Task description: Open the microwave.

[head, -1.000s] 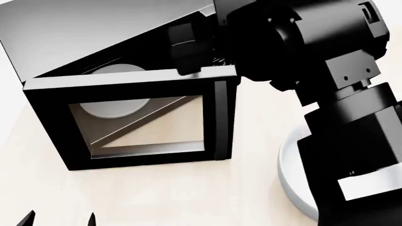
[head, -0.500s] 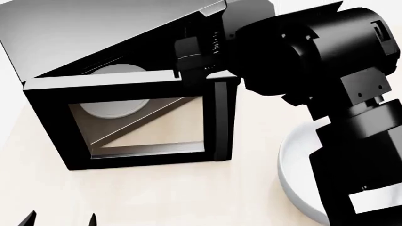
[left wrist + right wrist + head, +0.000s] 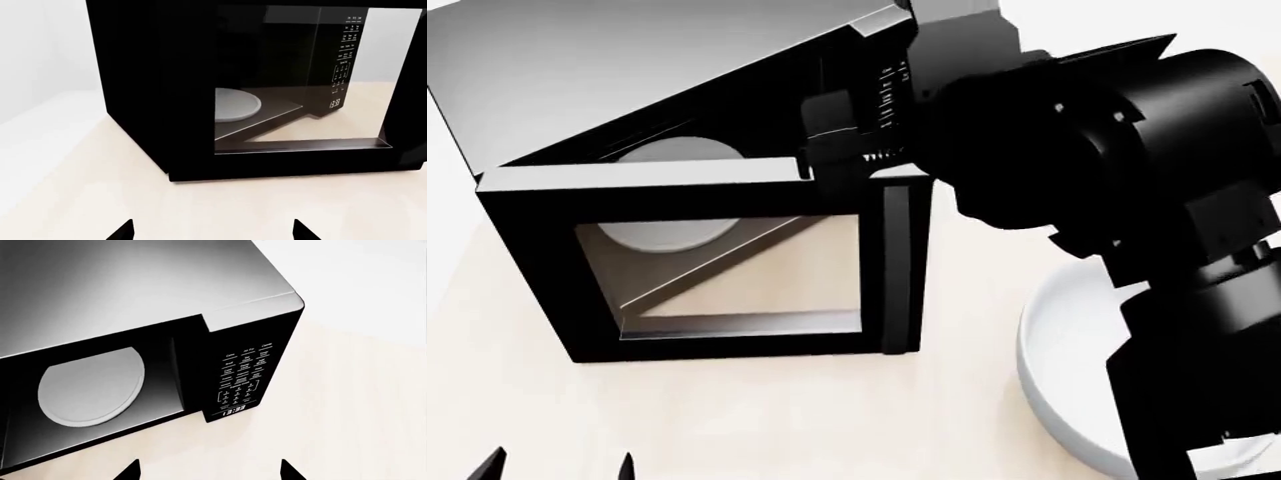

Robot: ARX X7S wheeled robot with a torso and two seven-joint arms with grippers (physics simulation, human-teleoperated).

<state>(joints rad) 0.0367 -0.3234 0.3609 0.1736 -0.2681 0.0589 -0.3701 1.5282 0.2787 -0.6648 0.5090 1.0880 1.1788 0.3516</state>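
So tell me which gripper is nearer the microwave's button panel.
The right gripper: it hovers close in front of the button panel. The left gripper sits farther back, low on the open door's outer side.

Microwave [image 3: 627,90] door [image 3: 714,260] swung partly open, turntable [image 3: 674,195] visible inside. Right arm [image 3: 1094,170] above the button panel. White bowl [image 3: 1054,370] on table [image 3: 761,420], right of door.

Microwave [image 3: 133,300]: top panel of smooth brushed-looking grey metal with soft sheen; body and door frame [image 3: 534,270] of black matt plastic; door window [image 3: 727,270] of tinted glossy glass. Turntable [image 3: 90,387]: smooth matt white. Bench [image 3: 200,210]: pale, smooth, matt, wood-toned. Bowl [image 3: 1054,390]: smooth white, faintly glossy
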